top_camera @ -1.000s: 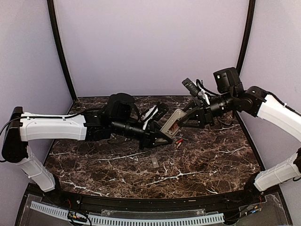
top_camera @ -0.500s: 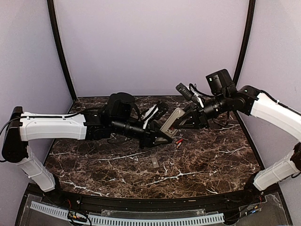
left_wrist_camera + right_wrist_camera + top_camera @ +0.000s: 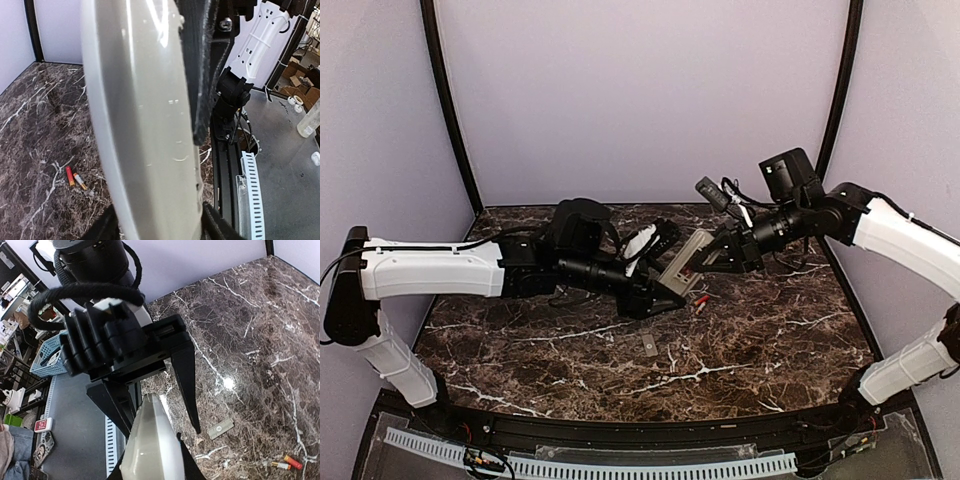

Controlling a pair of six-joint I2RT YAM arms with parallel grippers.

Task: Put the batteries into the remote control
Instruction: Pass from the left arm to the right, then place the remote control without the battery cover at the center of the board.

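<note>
The remote control (image 3: 686, 262) hangs tilted above the table between my two grippers, grey back up. My right gripper (image 3: 712, 250) is shut on its upper end, and its jaws flank the remote (image 3: 150, 445) in the right wrist view. My left gripper (image 3: 670, 276) is open around the lower end; its fingers (image 3: 185, 380) stand wide apart with table showing beside the remote. The remote (image 3: 145, 125) fills the left wrist view. A red and a white battery lie together on the table below it; they also show in the wrist views (image 3: 70, 176) (image 3: 292, 461).
A small grey rectangular cover piece (image 3: 649, 345) lies on the dark marble table (image 3: 770, 340) in front of the grippers, and shows in the right wrist view (image 3: 220, 428). Flat lilac walls close the back and sides.
My right arm has lowered and swung slightly left since a second ago. The remote has stayed almost in place between the grippers. The batteries have not moved.
</note>
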